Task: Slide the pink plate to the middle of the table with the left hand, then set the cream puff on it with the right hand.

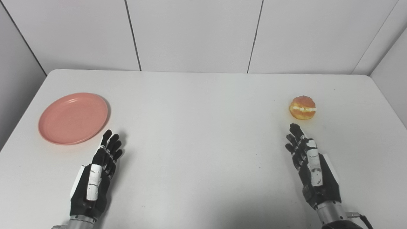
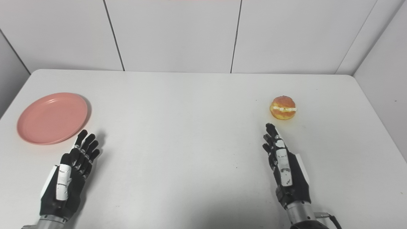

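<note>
While sitting flat at the left middle of the frame, well short of the table's (image 1: 203, 95) centre, the pink plate (image 1: 73, 118) is looking rigid, light and smooth, probably hard plastic with a shallow raised rim. Likely sliding easily over the white tabletop, perhaps too easily, so calling for gentle, steady pressure rather than a shove. Best contact, as a judgement: fingertips laid on the near-right rim or just inside it, pressing down lightly and drawing toward frame centre; hooking the outer edge risks tipping or spinning it.

Resting low in the lower left of the frame, the left hand (image 1: 100, 168), fingers extended and slightly apart, holding nothing, fingertips (image 1: 111, 140) near the plate's lower right edge but not touching it.

Sitting upright at the right middle of the frame, the cream puff (image 1: 302, 107), golden-brown shell split by a pale band of filling. Probably very light, soft and crushable, with the filling liable to squeeze out or smear. Better taken across the crust, above and below the seam or from opposite sides of the shell, with minimal squeeze.

Lying in the lower right of the frame, the right hand (image 1: 310, 162), fingers stretched forward and loosely together, empty, tips close to the puff yet clear of it.
</note>
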Tool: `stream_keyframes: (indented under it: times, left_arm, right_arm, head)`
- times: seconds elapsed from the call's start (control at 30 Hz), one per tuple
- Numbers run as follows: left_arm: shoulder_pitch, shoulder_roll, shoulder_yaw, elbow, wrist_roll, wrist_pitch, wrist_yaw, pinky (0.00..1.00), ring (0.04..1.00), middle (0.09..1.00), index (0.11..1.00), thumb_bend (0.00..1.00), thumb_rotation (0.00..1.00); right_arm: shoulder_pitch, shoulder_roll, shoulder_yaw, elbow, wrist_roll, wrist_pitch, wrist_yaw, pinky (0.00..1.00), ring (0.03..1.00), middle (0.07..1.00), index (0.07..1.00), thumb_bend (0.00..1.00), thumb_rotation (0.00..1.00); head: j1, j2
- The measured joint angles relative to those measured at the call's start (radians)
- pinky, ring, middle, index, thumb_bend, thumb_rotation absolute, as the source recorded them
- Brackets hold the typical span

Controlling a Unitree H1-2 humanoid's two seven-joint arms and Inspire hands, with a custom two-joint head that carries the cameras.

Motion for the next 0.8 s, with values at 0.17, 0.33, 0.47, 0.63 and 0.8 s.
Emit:
stream_keyframes:
  times: [0.17,0.33,0.47,0.63,0.8]
  left_arm:
    - [0.0,0.0,0.0,0.0,-0.001,0.001,0.0,1.0,1.0,1.0,1.0,0.87,0.93]
    - [0.0,0.001,0.0,-0.001,-0.001,0.006,0.0,1.0,1.0,1.0,1.0,0.88,0.93]
    - [0.0,0.001,0.0,-0.001,-0.001,0.006,0.0,1.0,1.0,1.0,1.0,0.89,0.92]
    - [0.0,0.002,0.0,-0.001,0.0,0.007,0.0,1.0,1.0,1.0,1.0,0.88,0.93]
    - [-0.009,0.001,-0.001,0.001,0.0,0.007,0.0,1.0,1.0,1.0,1.0,0.89,0.91]
  right_arm:
    - [0.0,0.002,-0.001,0.0,-0.001,0.0,-0.002,0.97,0.964,0.965,0.912,0.92,1.0]
    - [0.0,0.006,-0.004,0.0,-0.001,0.0,-0.004,0.96,0.955,0.96,0.91,0.91,1.0]
    - [0.0,0.006,-0.004,0.0,-0.001,0.0,-0.005,0.95,0.951,0.957,0.905,0.92,1.0]
    - [0.0,0.008,-0.004,-0.001,-0.002,0.0,-0.007,0.94,0.943,0.952,0.9,0.92,1.0]
    - [0.0,0.009,-0.004,-0.001,-0.004,0.0,-0.008,0.94,0.942,0.953,0.906,0.92,1.0]
  head:
    - [0.0,0.0]
    - [0.0,0.0]
    - [0.002,0.0]
    - [0.0,-0.003]
    - [0.005,-0.008]
